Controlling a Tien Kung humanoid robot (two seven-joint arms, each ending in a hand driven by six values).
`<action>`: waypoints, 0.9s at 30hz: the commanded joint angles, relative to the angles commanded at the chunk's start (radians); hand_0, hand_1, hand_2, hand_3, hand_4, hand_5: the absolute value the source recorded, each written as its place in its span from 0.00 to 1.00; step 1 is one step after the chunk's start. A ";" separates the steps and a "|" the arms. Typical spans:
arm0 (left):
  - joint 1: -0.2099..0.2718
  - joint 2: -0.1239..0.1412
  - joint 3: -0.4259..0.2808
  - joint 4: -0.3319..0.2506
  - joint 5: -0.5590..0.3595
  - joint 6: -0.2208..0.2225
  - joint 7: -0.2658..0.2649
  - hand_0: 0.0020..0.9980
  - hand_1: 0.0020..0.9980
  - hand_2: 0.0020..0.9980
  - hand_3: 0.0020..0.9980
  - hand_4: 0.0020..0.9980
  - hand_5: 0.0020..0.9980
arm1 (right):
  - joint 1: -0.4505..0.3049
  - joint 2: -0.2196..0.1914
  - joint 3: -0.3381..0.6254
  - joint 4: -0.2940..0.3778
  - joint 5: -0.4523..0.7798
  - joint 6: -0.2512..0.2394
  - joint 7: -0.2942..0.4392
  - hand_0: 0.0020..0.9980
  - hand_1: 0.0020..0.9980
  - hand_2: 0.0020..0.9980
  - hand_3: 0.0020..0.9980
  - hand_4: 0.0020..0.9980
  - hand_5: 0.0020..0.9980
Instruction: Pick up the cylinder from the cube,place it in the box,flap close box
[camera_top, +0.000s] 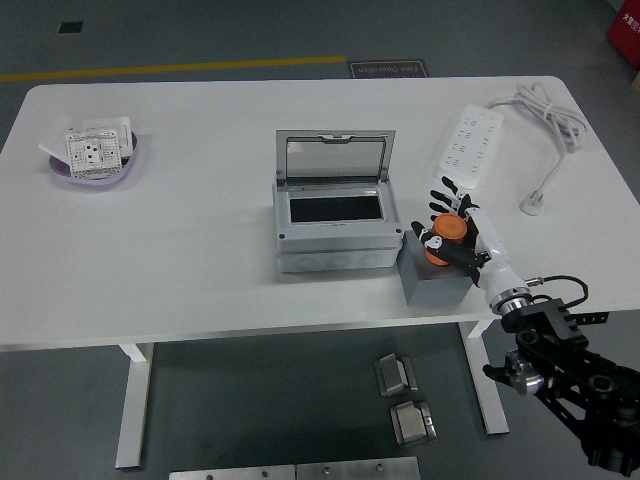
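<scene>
The white desk (200, 250) carries most of the things. At its middle the grey box (335, 225) stands with its clear flap raised, ready to take a part; its dark inside looks empty. Right of it, touching, sits the grey cube (432, 280), serving as a stand for the orange cylinder (445, 235). The right hand (452, 235) has its fingers spread open beside that cylinder, apparently to lift it.

Matt grey plastic box (330, 235) with clear glossy lid (332, 158); smooth white table (200, 250).
</scene>
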 joint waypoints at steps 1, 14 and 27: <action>0.000 0.000 0.000 0.000 0.000 0.000 0.000 0.69 0.68 0.59 0.68 0.64 0.35 | 0.000 0.000 -0.001 0.001 0.001 0.000 0.000 0.88 0.89 0.89 0.97 0.72 0.07; 0.001 -0.001 -0.005 -0.001 0.005 0.006 -0.009 0.69 0.68 0.59 0.67 0.64 0.34 | -0.020 -0.019 -0.008 0.040 0.019 -0.007 0.027 0.84 0.79 0.69 0.73 0.28 0.01; -0.001 -0.003 -0.010 -0.003 0.009 0.015 -0.020 0.69 0.68 0.59 0.67 0.65 0.32 | -0.023 -0.017 0.000 0.045 0.010 -0.032 0.023 0.77 0.65 0.60 0.50 0.00 0.00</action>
